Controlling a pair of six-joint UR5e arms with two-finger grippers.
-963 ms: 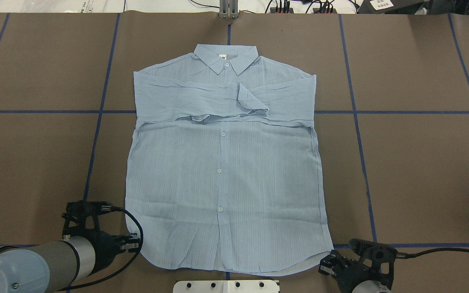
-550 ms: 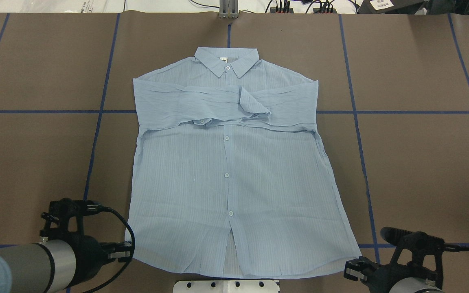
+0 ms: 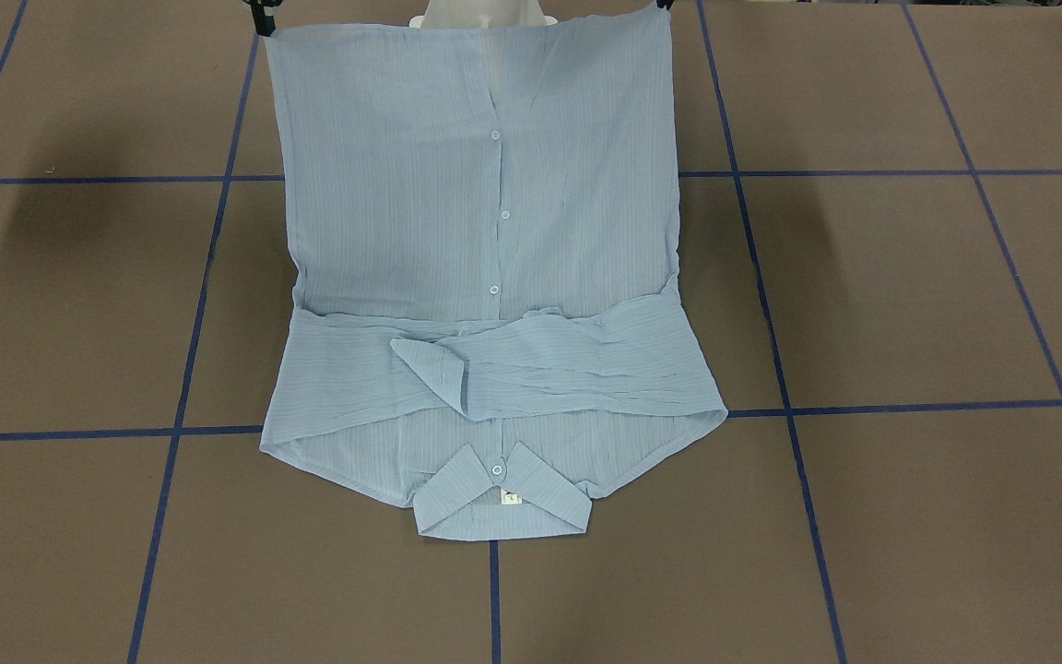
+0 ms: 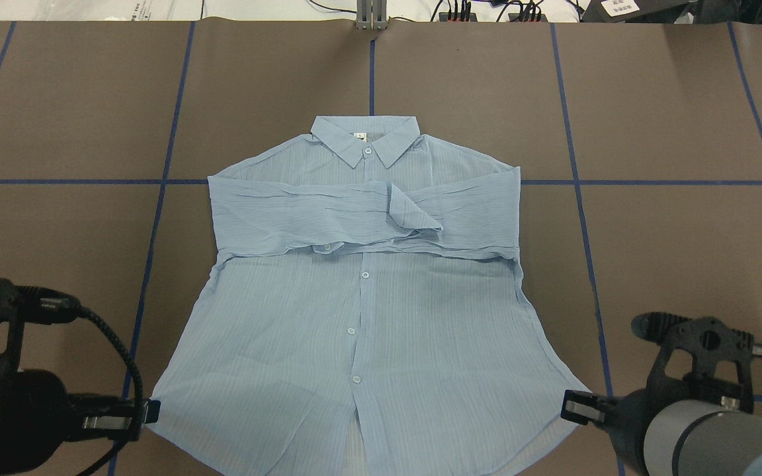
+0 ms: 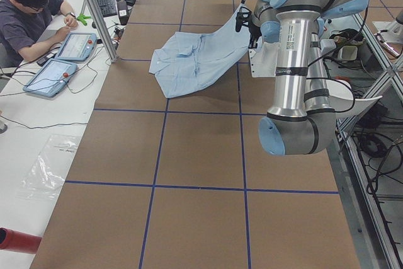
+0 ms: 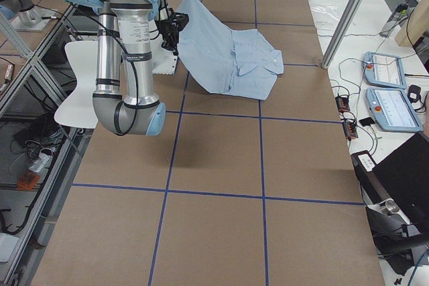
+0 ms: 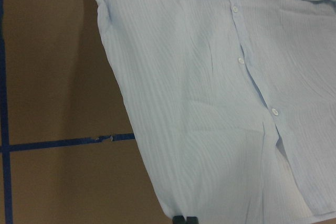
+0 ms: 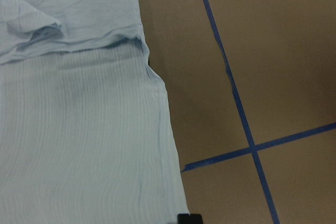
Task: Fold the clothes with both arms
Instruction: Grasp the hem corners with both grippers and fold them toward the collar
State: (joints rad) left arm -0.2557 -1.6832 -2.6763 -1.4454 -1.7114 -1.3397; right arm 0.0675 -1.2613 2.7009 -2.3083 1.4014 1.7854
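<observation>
The light blue striped shirt [image 4: 368, 317] lies face up on the brown table [image 4: 685, 251], collar [image 4: 364, 135] away from me, both sleeves folded across the chest. My left gripper [image 4: 146, 411] is shut on the hem's left corner. My right gripper [image 4: 569, 404] is shut on the hem's right corner. Both hold the hem raised off the table, so the lower half hangs sloping while the collar end rests flat. The front view shows the shirt [image 3: 476, 231] stretched up to the top edge. The wrist views show the cloth [image 7: 210, 103] [image 8: 79, 129] running down to the fingertips.
Blue tape lines [image 4: 156, 225] divide the table into squares. My white pedestal base [image 3: 480, 14] stands behind the raised hem. A metal post [image 4: 371, 16] stands at the far edge. An operator [image 5: 31, 17] sits with tablets [image 5: 56, 67] across the table.
Both grippers rose and moved apart with the hem corners. The hem lifted and spread wider, and the whole shirt slid toward me.
</observation>
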